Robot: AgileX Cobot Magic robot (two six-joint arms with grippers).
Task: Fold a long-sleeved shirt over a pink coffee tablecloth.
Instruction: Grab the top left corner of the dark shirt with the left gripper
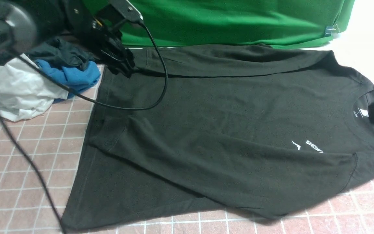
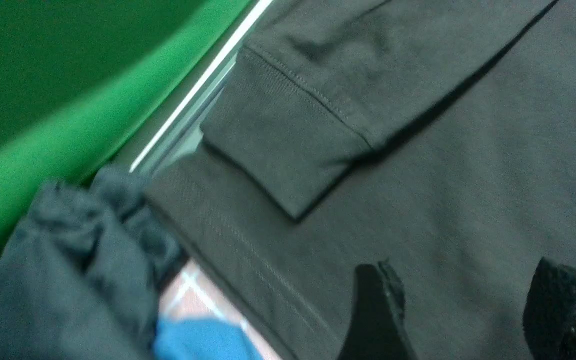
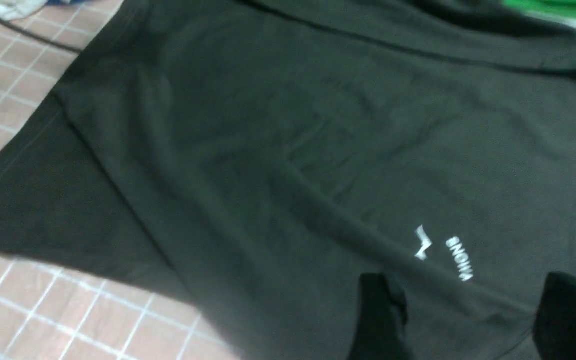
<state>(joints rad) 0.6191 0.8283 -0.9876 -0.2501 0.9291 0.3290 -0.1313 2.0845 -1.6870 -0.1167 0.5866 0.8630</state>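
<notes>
Item: long-sleeved shirt [image 1: 226, 130], flat on pink coffee tablecloth [image 1: 28, 156]; long axis left-to-right, hem left, collar right; I read left fingers [image 2: 375, 320] spread, empty, over the hem corner; right fingers [image 3: 378, 320] spread, empty, by the collar.

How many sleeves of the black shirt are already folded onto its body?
2. The far sleeve lies along the far edge of the long-sleeved shirt; the near sleeve crosses its front half, just below the logo.
</notes>
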